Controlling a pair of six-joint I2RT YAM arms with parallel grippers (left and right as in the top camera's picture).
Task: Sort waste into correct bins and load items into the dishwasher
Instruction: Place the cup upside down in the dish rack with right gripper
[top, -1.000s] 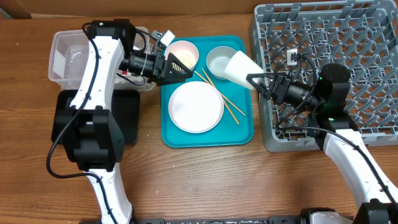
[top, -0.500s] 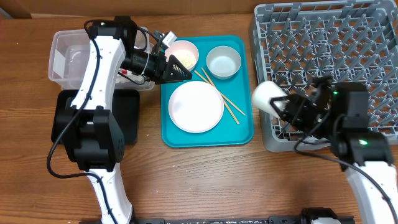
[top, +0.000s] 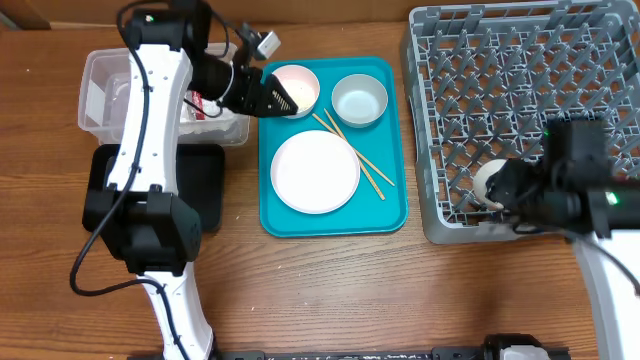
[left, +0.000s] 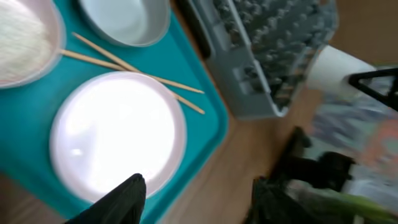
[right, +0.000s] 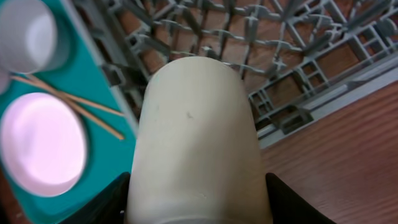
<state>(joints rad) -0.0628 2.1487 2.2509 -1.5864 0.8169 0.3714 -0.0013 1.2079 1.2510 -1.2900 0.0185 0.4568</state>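
Cup (right: 199, 143), its long axis running straight out from the right pincer (top: 508, 190) clamped on its sides, hung over the dish rack's (top: 520, 60) corner pegs, while the left pincer (top: 282, 100), fingers spread, was well apart.

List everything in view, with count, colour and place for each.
Table: one, brown wood, under everything.
Serving tray: one, teal, centre of the table.
Plate: one, white, near half of the serving tray.
Rice bowl: one, pale, far-left corner of the serving tray, with white rice inside.
Empty bowl: one, grey-blue, far-right corner of the serving tray.
Chopsticks: two, wooden, between the plate and the bowls.
Dish rack: one, grey, right side of the table.
Cup: one, white, at the rack's near-left corner.
Tub: one, clear, far left.
Black tray: one, in front of the tub.
Left gripper: open, empty, by the rice bowl.
Right gripper: shut on the cup.
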